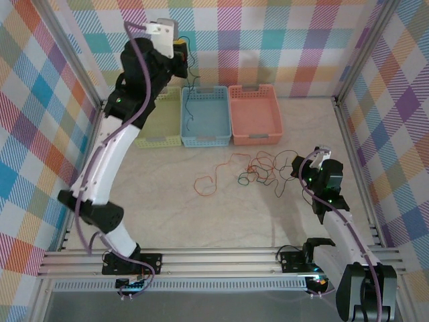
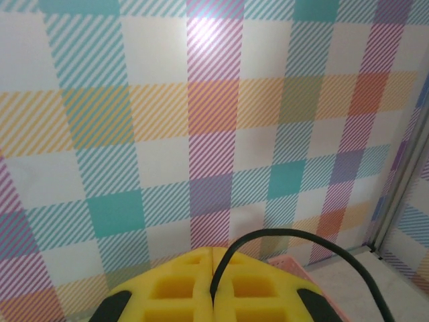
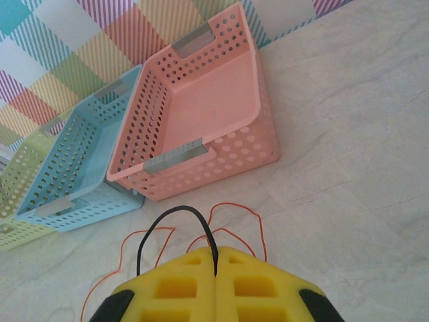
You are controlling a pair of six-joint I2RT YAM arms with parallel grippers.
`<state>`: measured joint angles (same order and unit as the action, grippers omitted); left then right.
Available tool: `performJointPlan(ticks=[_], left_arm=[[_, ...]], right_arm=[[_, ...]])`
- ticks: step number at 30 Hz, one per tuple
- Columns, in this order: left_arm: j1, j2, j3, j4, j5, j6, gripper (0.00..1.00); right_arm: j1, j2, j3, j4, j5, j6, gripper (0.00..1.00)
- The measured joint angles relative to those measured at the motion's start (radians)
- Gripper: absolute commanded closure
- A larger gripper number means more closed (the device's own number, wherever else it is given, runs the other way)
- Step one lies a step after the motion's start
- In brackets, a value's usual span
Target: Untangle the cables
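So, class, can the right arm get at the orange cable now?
Probably yes: the orange cable lies on open table just ahead of the right gripper, though its jaws are shut on a black cable.

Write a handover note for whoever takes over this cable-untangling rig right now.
Left claw: shut on one black cable, high above the blue basket, the cable's free end hanging into it.
Right claw: shut on the second black cable, low over the table.
Orange cable: on the table, looped with the second black cable.
Done: one black cable looks separated.
Left: release it into the basket, then free the other two.
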<state>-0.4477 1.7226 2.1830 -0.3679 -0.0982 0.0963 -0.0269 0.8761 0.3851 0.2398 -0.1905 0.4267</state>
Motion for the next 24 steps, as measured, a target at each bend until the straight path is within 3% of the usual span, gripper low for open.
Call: performJointPlan(ticks=[8,19,24], left_arm=[[0.065,0.378,0.454,-0.073,0.084,-0.026,1.0],[0.125,0.544,0.478,-0.076,0.147,-0.067,1.0],[0.125,0.582,0.392,-0.076,0.178,-0.08,1.0]], right_arm=[[0.0,0.0,-0.006,0.007,0.004,0.0,1.0],[0.0,0.003,-0.006,0.006,0.015,-0.018,1.0],[0.0,0.022,-0.006,0.006,0.015,-0.021,1.0]])
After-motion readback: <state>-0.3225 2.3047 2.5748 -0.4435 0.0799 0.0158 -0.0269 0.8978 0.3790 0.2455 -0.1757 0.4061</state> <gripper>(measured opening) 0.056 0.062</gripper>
